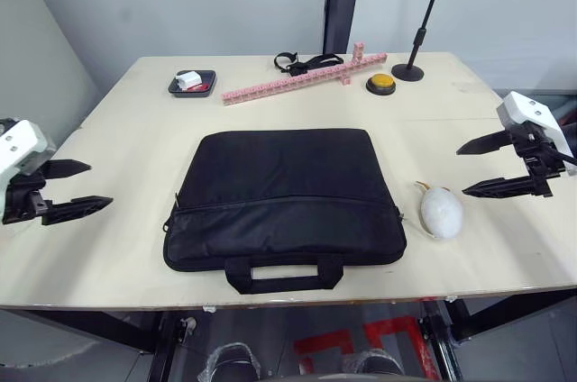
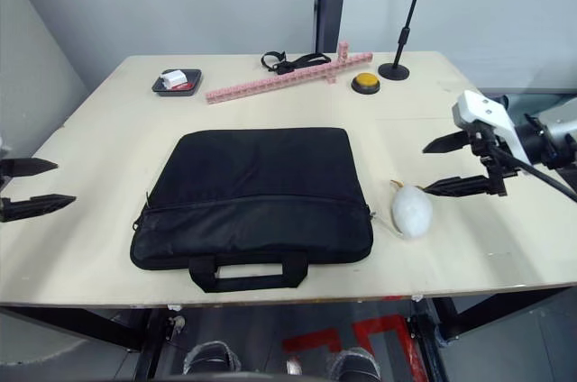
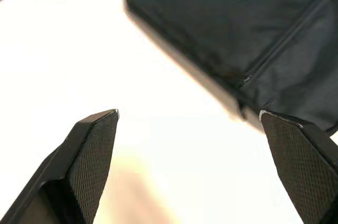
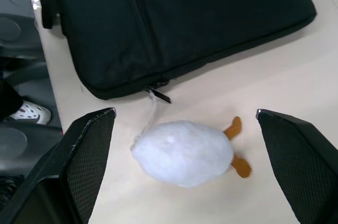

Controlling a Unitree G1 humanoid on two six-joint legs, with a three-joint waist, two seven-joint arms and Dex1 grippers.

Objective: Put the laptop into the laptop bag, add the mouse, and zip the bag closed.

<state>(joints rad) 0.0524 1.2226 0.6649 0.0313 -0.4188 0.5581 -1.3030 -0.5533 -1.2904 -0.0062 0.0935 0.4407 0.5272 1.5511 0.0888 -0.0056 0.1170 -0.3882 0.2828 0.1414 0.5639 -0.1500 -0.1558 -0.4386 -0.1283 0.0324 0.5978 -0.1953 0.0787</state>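
Both end effectors, left (image 1: 79,188) and right (image 1: 476,167), gape wide (empty) beside the laptop bag (image 1: 284,197).

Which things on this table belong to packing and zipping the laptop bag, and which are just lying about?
For the job: laptop bag, lying flat and zipped, with the white egg-shaped plush tied to its zip pull; left gripper and right gripper, both open.

Lying about: pink block strip, yellow button, small black tray, black stand.

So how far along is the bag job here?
The bag lies flat with its zip looking shut, so packing looks done, though what's inside is hidden. Nothing is in hand: left gripper and right gripper hover open. A white egg-shaped toy sits beside the bag.
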